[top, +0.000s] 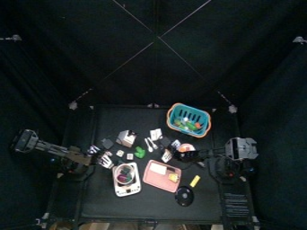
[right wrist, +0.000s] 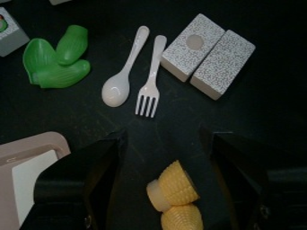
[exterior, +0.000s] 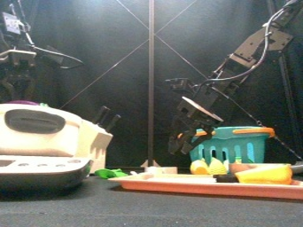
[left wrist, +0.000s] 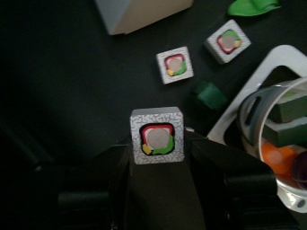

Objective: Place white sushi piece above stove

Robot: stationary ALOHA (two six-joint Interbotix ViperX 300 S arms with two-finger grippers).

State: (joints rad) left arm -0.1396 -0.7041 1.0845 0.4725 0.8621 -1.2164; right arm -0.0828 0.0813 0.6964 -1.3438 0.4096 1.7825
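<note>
White speckled sushi piece [left wrist: 157, 136] with a red-and-green centre sits clamped in the left gripper [left wrist: 157, 154].

In the left wrist view, the 2 black jaws press against the piece's 2 sides, with its top face toward the camera. 2 more small white sushi squares [left wrist: 175, 64] lie apart on the black table [left wrist: 60, 81] beyond it, near a green leaf [left wrist: 211, 93]. In the top view, the pale stove [top: 127, 182] with its dark burner ring sits at the table's front, just beside the pink tray [top: 160, 179]. The right gripper [right wrist: 168, 160] hangs released, jaws spread, over a yellow corn piece [right wrist: 178, 190], near a white spoon [right wrist: 124, 72] and fork [right wrist: 150, 83].
</note>
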